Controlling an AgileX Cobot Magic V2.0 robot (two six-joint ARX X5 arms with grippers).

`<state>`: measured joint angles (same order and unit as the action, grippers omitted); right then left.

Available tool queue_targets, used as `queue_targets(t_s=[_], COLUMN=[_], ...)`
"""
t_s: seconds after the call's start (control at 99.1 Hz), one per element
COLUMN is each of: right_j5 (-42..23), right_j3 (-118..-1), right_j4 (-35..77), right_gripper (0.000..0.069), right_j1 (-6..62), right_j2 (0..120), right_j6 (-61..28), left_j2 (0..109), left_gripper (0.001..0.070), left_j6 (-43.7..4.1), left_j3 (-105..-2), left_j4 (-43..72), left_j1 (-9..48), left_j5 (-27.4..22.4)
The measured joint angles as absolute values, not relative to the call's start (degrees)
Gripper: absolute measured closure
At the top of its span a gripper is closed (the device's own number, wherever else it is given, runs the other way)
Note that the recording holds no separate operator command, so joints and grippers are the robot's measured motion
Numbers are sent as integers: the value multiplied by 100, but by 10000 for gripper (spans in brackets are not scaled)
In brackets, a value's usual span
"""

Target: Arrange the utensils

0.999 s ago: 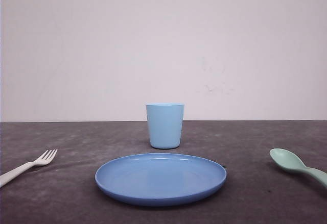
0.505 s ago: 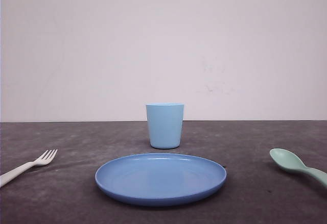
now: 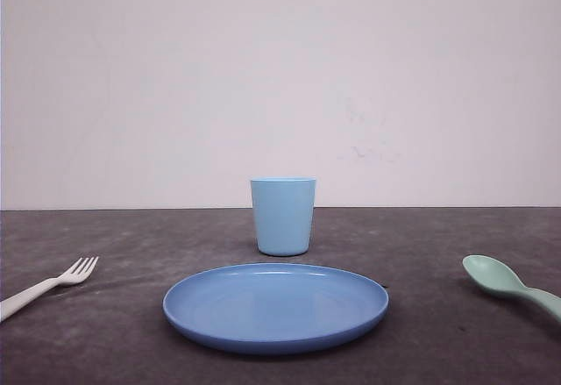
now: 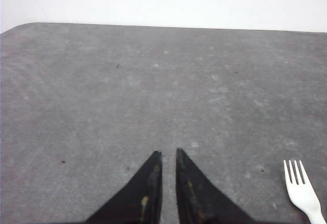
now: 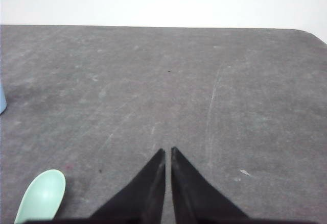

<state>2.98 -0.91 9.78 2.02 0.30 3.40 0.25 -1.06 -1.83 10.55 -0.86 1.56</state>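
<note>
The left gripper (image 4: 167, 155) has its fingers nearly together, a thin slit between the tips, holding nothing and hanging over bare tabletop (image 4: 153, 81). The right gripper (image 5: 168, 151) is likewise almost closed and empty. The white fork (image 3: 48, 285) lies well to the left of the blue plate (image 3: 275, 306), its handle cut off at the picture's edge. The mint spoon (image 3: 510, 284) lies well to the plate's right, handle also cut off. A light blue cup (image 3: 282, 216) stands just behind the plate.

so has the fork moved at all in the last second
No. In the front view the fork lies at the same spot left of the blue plate, tines pointing the same way.
</note>
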Motion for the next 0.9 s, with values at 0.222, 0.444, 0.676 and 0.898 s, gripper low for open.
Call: queue_targets(t_s=[0.222,0.444,0.676,0.898], right_j5=[298,399,755,910], right_j3=[-91,-150,-1313,-2897], right_j4=[969,727,921,2093], right_gripper=[671,679,681,681], right_j1=[202,202,202,202], right_j2=[30,30,167,1017], right_j6=[539,1090,1743,1752], left_j2=[25,25,75,526], left_gripper=[685,685,685,685], left_j6=[-290,-993,-1629,-1723], left_j3=[-183,-185,-729,-2032], left_j4=[1050,355,8,338], left_j1=[-86,-86,-86,-86], left_j5=[132,-137,-513,-797])
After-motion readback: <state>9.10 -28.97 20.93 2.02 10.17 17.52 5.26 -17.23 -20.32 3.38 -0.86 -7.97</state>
